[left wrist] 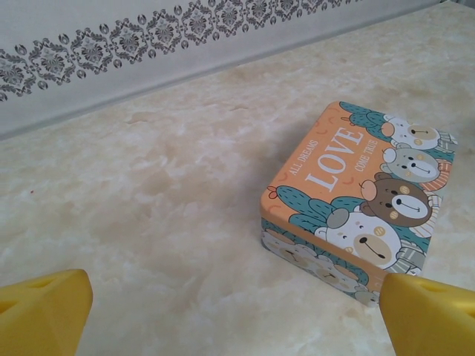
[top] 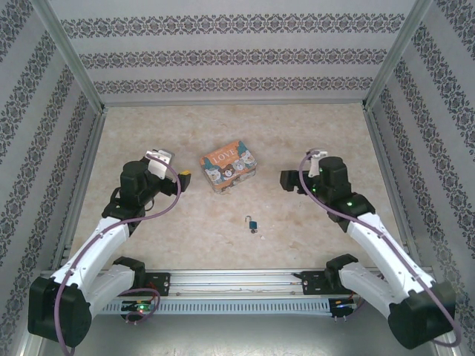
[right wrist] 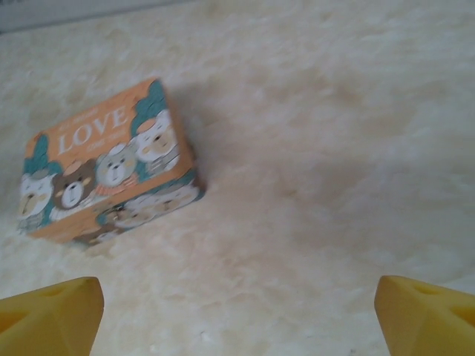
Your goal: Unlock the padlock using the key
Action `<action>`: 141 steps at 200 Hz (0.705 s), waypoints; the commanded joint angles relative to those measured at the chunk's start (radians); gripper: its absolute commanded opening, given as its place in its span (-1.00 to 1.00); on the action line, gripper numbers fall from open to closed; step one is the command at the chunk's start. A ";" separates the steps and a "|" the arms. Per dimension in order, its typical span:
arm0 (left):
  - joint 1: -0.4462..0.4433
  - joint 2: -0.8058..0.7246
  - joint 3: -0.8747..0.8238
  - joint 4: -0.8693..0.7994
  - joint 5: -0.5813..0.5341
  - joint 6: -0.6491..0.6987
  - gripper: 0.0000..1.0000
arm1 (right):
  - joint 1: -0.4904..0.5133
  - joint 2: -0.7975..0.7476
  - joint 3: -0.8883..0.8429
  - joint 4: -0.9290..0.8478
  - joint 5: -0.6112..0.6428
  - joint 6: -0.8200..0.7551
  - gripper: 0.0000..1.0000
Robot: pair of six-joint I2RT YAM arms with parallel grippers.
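Teal padlock (top: pixel 254 225) lies well apart from left end effector (top: pixel 184 177) and right end effector (top: pixel 286 180), both wide, empty.

Tin (right wrist: pixel 104 159): an orange and blue box with "LOVE" in white letters and cartoon animals on the lid. It lies flat on the left side, turned at a slant.
Table (right wrist: pixel 319 148): pale and creamy, with soft cloudy marks. The tin rests on it.
Right gripper (right wrist: pixel 237 319): spread wide, with nothing in between.
Fingertips (right wrist: pixel 52 315): two yellow tips, one in each bottom corner, not touching the tin.
Wall (right wrist: pixel 44 11): a thin grey strip at the top left.
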 commanded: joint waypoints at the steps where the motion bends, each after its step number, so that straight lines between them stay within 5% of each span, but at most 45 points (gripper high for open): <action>1: 0.011 -0.022 -0.014 -0.004 -0.033 0.025 0.99 | -0.051 -0.046 -0.044 0.028 0.062 -0.061 0.97; 70: 0.011 -0.018 -0.037 0.025 -0.087 0.020 0.99 | -0.154 -0.085 -0.201 0.268 0.153 -0.157 0.97; 141: 0.011 0.032 -0.055 0.055 -0.155 0.030 0.99 | -0.175 0.076 -0.385 0.674 0.227 -0.220 0.97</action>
